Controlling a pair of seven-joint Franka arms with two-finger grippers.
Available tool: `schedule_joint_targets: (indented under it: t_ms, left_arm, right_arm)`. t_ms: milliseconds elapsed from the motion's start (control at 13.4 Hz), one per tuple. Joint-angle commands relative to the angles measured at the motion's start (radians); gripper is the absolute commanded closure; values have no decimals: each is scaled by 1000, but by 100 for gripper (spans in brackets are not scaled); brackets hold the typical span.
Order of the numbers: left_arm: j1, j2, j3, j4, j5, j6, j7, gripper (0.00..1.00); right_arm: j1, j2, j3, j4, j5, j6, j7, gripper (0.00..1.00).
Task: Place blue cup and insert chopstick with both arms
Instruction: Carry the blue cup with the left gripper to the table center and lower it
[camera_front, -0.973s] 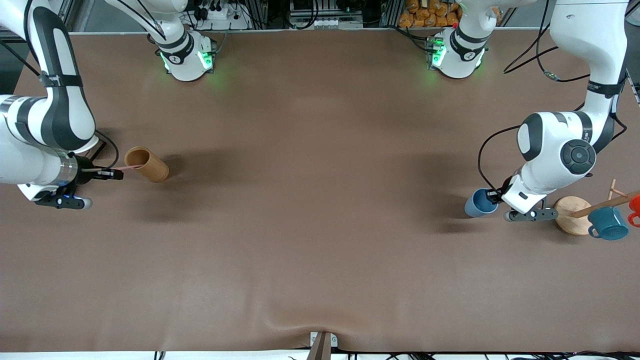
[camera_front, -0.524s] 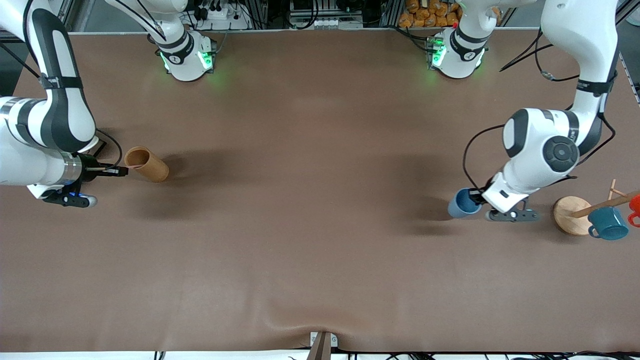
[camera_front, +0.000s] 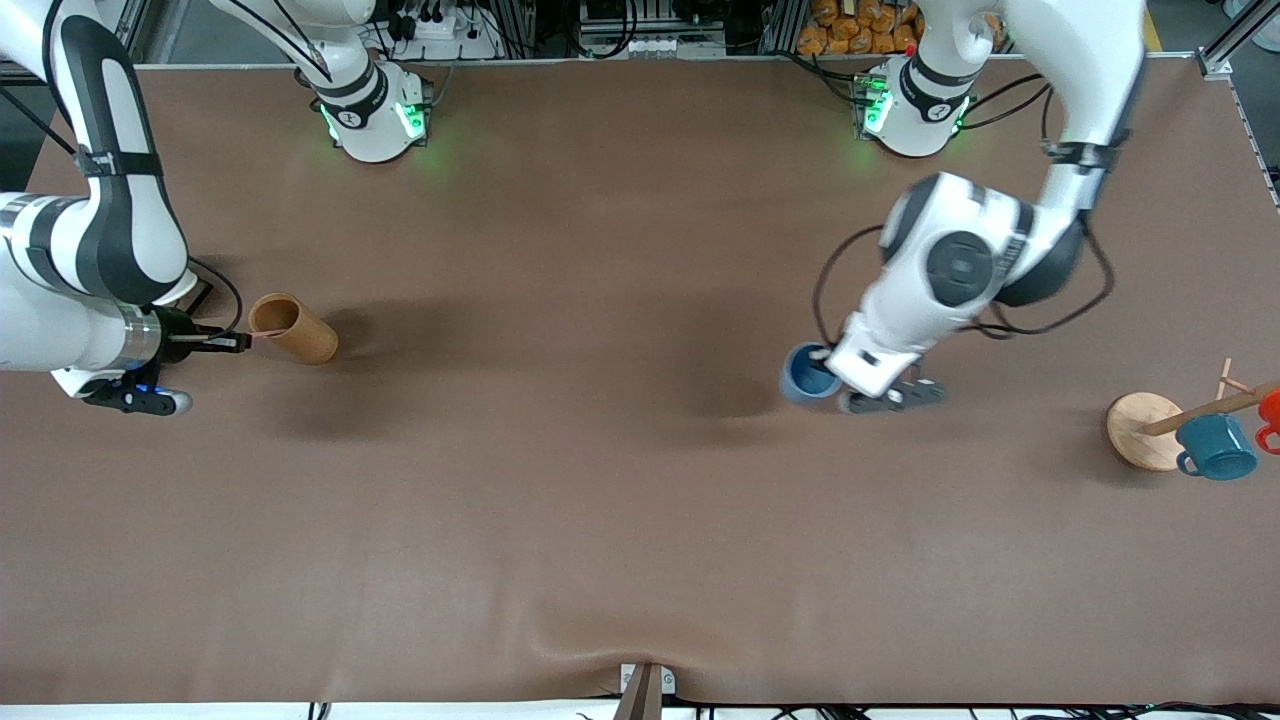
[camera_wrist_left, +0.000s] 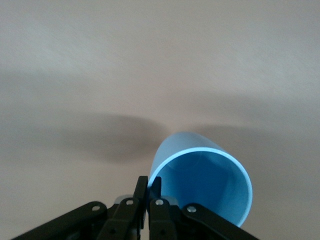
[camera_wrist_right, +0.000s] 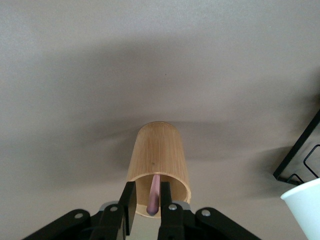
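At the right arm's end of the table, about midway between the robots' edge and the camera's edge, the right gripper (camera_front: 232, 342) is closing on the chopstick (camera_wrist_right: 154, 194), a thin pink stick whose free end reaches into the open mouth of the brown holder (camera_front: 293, 328). The holder appears tilted, its mouth turned toward the gripper. Toward the left arm's end, the left gripper (camera_front: 826, 372) hangs over bare table (camera_front: 600, 480) and pinches the rim of the blue cup (camera_front: 808, 372), one finger inside the wall and one outside, the cup's opening facing the wrist camera (camera_wrist_left: 200, 190). About midway along the side at the left arm's end, by the table's edge, a round wooden base (camera_front: 1140, 430) carries pegs with a teal mug (camera_front: 1216, 447) and a red object (camera_front: 1270, 412) hanging.
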Motion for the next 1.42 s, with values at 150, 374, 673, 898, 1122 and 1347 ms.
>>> schedule_joint_targets:
  t_ms: [150, 374, 673, 898, 1122, 1347]
  left_arm:
    - [-177, 53, 7, 66, -21, 6, -205, 100]
    - [-284, 96, 9, 90, -17, 75, -323, 100]
    - [-401, 183, 18, 107, -6, 183, -458, 100]
    - [-459, 223, 20, 155, -6, 183, -519, 100]
    - [-479, 239, 23, 160, 52, 183, -561, 100]
    - [-496, 258, 21, 161, 83, 183, -604, 100]
  right_arm:
    - [-6, 9, 2, 19, 13, -15, 13, 92]
    - [-4, 8, 2, 19, 13, -17, 15, 100]
    - [5, 0, 2, 56, 12, -79, 15, 100]
    - [7, -6, 2, 91, 12, -130, 12, 100]
    - [8, -12, 4, 128, 9, -170, 10, 100]
    - [34, -12, 6, 275, -3, -268, 9, 100]
